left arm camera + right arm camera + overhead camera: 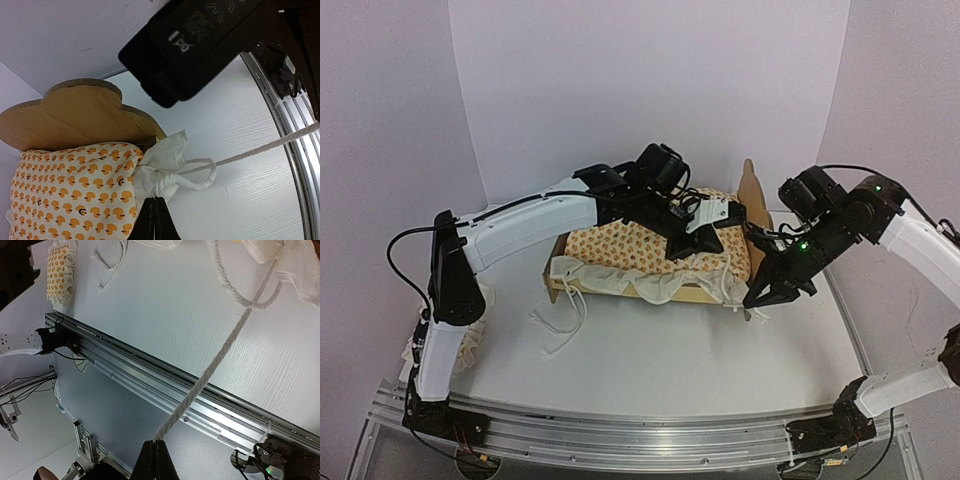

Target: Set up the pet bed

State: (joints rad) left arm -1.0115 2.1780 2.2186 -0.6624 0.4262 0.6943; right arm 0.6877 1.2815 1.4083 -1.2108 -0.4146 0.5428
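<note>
Right gripper clamped on taut white tie cord, left gripper pinched shut at cushion corner, pet bed behind.

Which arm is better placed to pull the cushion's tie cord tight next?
Right, probably. The right end effector is shut on the cord, which runs taut to it; the left end effector is shut at the loop by the cushion corner, anchoring it.

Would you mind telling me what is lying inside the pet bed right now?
The orange-patterned cushion fills the pet bed, with its ties spilling over the front onto the table. The bed's base is covered and cannot be seen.
</note>
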